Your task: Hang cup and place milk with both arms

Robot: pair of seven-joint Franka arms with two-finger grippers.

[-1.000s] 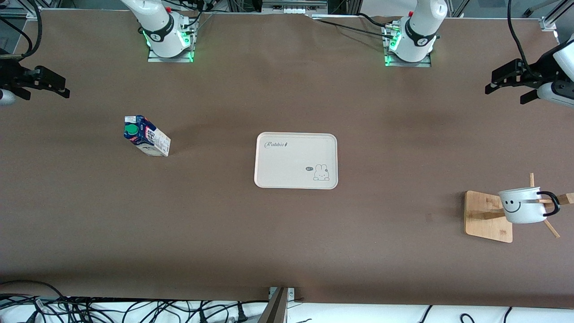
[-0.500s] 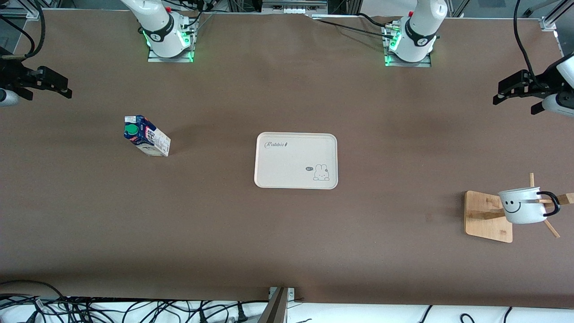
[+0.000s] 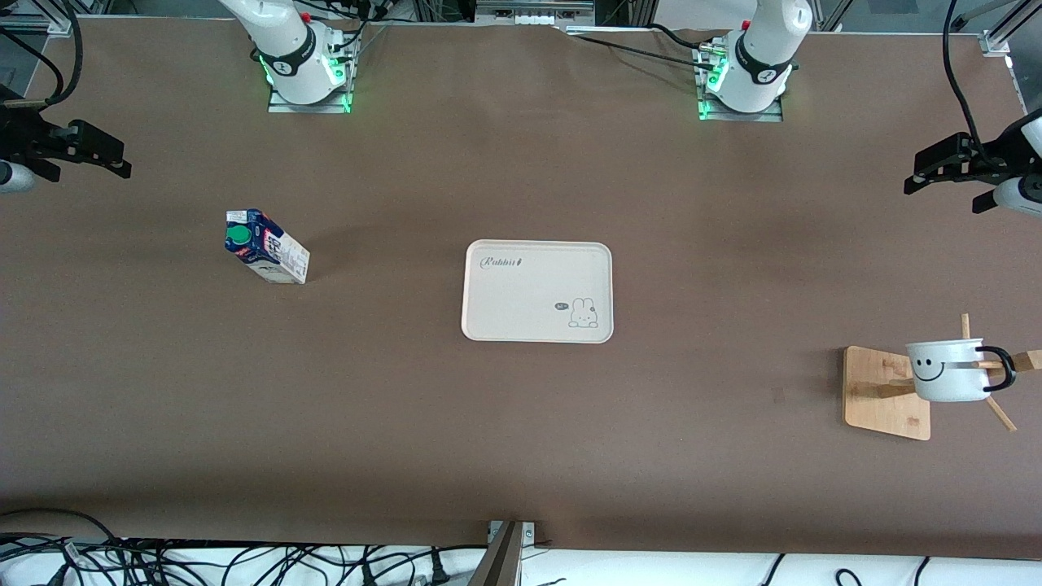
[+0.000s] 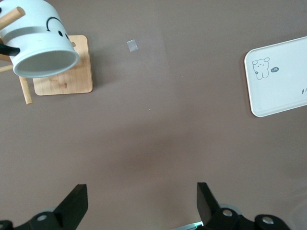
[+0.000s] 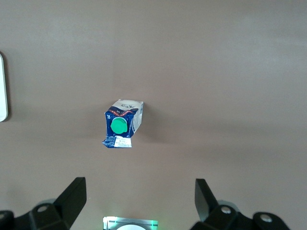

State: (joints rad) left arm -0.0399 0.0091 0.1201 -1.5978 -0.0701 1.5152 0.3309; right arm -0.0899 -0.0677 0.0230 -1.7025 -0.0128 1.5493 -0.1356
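- Counter [image 3: 521, 431]: brown, carries everything. Both arms sit at its outer ends, nothing gripped.
- Tray [image 3: 537, 290]: white, rabbit print, mid-counter, bare. I judge it's where the milk should go.
- Rack [image 3: 886, 392]: wooden base with pegs, at the left arm's end, nearer the front camera than the tray.
- Cup [image 3: 944, 372]: white with a smiley, black handle looped over a peg, mouth tipped sideways. The hang step looks done to me.
- Milk [image 3: 266, 247]: carton standing on the counter toward the right arm's end, well apart from the tray, green cap up, leaning look from the camera angle only.
- Right pincer [image 3: 77, 150]: up over the counter's edge at its own end, jaws spread wide, empty. Milk lies toward the tray from it; right wrist view shows the carton [image 5: 123, 124] centred ahead between the fingers [image 5: 72, 199]. This arm is clearly the nearer one for the milk.
- Left pincer [image 3: 948, 167]: over its own end, jaws spread, empty, well apart from the cup.
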